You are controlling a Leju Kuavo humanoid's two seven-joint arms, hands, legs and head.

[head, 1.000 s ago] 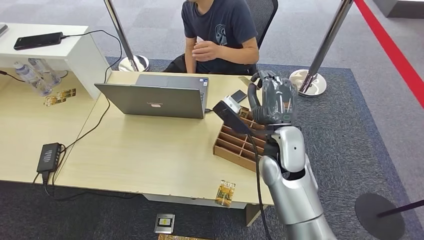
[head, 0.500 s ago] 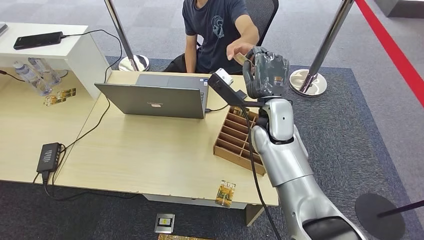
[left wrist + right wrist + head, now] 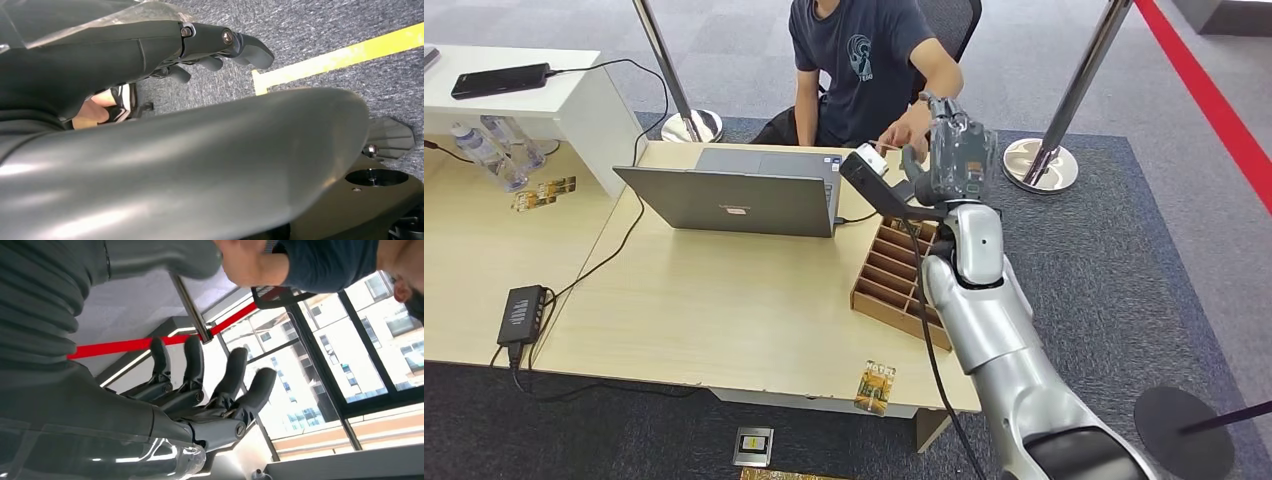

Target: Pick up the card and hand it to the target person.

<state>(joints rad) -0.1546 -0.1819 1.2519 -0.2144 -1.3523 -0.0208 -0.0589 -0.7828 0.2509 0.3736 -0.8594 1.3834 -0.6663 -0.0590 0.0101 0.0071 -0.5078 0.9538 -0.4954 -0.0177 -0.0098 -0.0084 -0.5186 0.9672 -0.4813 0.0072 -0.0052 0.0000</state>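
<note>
My right hand (image 3: 959, 150) is raised over the far edge of the table, stretched toward the seated person (image 3: 864, 60). In the right wrist view its fingers (image 3: 220, 385) are spread with nothing between them. The person's hand (image 3: 911, 135) is just beside my right hand on its left, blurred in the wrist view (image 3: 250, 262). I cannot tell whether that hand holds the card. My left hand (image 3: 215, 47) hangs low over the grey carpet, fingers loose and holding nothing.
A grey laptop (image 3: 744, 195) stands open on the wooden table (image 3: 704, 310). A cardboard divider tray (image 3: 889, 285) lies under my right arm. A black power brick (image 3: 522, 312) sits at the left edge. A stanchion base (image 3: 1039, 165) stands to the right.
My right arm moved from above the tray toward the person, who reached out to meet it. Since half a second ago the person's hand has dropped lower and my fingers stand spread.
</note>
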